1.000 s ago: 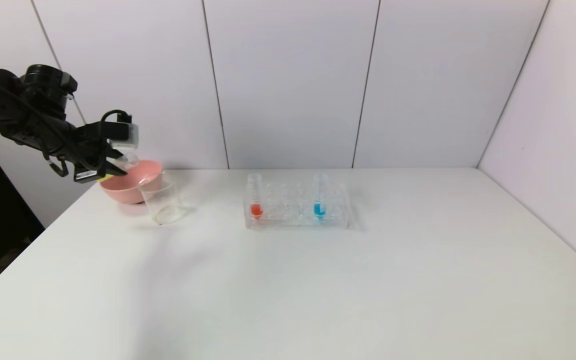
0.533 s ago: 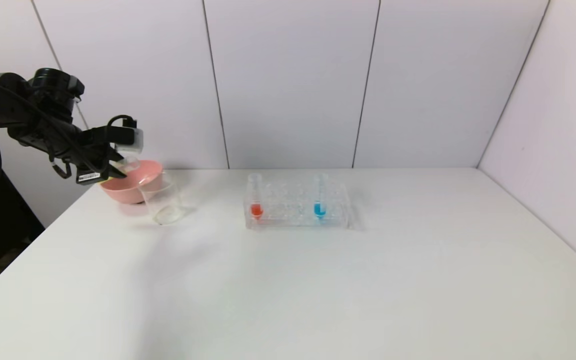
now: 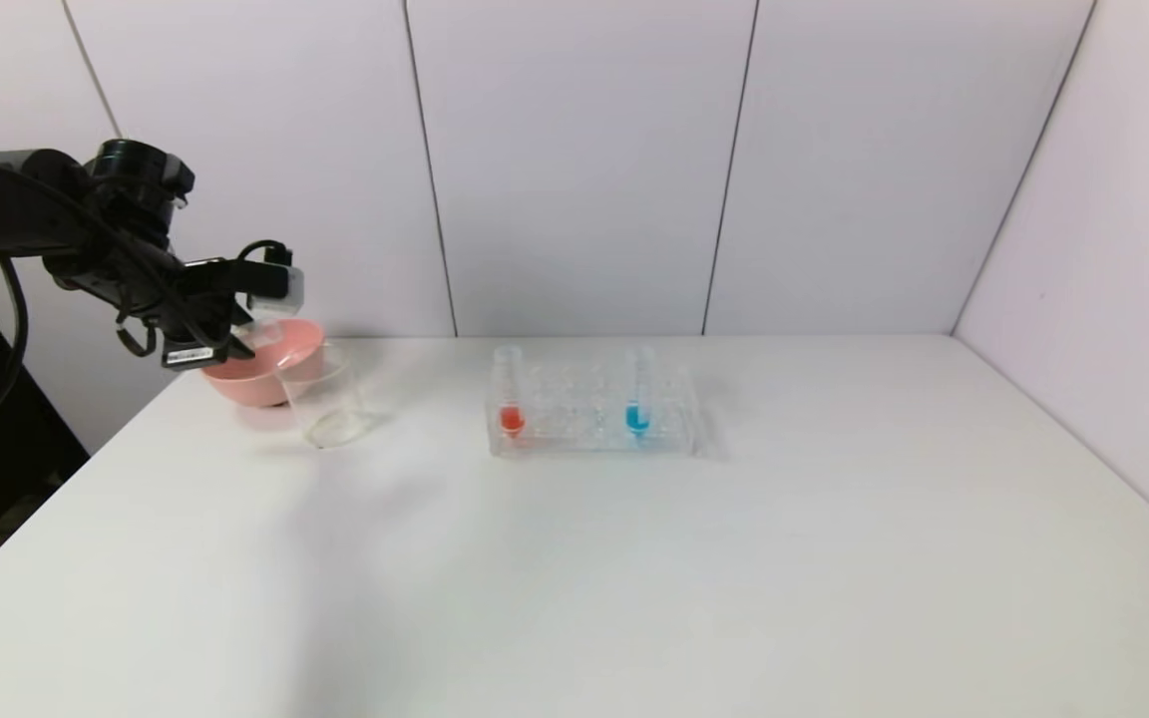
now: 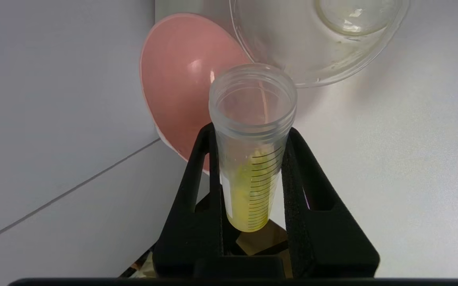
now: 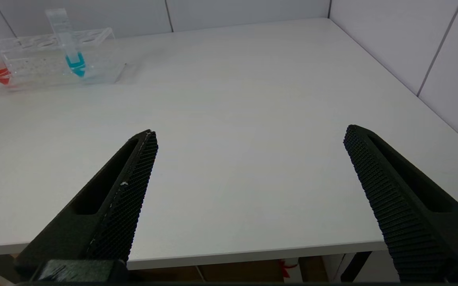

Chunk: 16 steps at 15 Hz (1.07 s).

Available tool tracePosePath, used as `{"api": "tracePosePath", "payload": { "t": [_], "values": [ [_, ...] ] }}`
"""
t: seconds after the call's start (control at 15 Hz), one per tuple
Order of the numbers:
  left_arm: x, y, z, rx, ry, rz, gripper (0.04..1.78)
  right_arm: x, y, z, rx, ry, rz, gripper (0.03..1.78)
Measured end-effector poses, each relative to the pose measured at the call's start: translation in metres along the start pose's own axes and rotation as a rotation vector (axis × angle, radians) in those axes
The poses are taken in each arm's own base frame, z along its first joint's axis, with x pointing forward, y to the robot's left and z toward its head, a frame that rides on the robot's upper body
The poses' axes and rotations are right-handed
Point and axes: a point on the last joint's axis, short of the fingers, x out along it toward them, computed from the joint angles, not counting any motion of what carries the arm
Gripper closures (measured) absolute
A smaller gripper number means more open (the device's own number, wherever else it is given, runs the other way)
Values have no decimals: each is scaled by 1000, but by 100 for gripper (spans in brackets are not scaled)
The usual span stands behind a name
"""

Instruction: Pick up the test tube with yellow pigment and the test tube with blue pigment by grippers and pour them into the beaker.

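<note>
The test tube with yellow pigment sits clamped between the two black jaws of the left gripper; yellow liquid and smears coat its graduated lower half, and its open mouth points toward the beaker. In the head view the tube is mostly hidden behind the left gripper, which hangs at the table's 10 o'clock, over the near rim of the pink bowl. The beaker stands just beside the bowl toward 4 o'clock, in front of it and partly overlapping it; whether they touch cannot be told. Its contents are hard to make out, only a faint yellowish tint at the bottom.

The test tube with blue pigment stands upright in the clear rack near the table's centre, well apart from the beaker, with a red-liquid tube at the rack's 9 o'clock end.

The right gripper is out of the head view; its jaws stand wide apart over the table's near edge.
</note>
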Motion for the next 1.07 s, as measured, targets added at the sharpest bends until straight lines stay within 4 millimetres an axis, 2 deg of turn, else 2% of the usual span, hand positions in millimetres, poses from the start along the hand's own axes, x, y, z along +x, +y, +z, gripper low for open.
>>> {"api": "tracePosePath", "payload": {
  "t": [0.33, 1.07],
  "values": [
    [2, -2, 12, 26, 5, -7, 137, 0, 0, 0, 0, 0, 0, 10],
    [2, -3, 22, 114, 117, 7, 137, 0, 0, 0, 0, 0, 0, 10]
  ]
}}
